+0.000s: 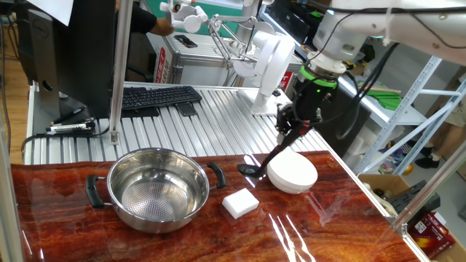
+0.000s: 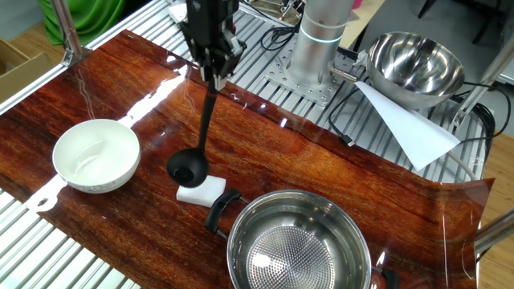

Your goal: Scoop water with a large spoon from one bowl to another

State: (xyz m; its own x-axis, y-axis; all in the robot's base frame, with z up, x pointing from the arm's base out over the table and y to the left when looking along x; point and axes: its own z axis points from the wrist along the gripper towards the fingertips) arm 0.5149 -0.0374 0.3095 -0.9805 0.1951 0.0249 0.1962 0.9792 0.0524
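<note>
My gripper is shut on the top end of the large spoon's thin black handle. The spoon hangs steeply, its round black cup low over the wooden tabletop between the two vessels. The white bowl sits just beside the cup, on its side nearer the table's edge. The wide steel pot with black side handles stands on the cup's other side, farther off. Whether the cup touches the table does not show.
A white rectangular block lies by the spoon's cup, toward the pot. A second steel bowl and a white sheet sit beyond the wooden top near the arm's base. A keyboard lies on the ribbed metal surface.
</note>
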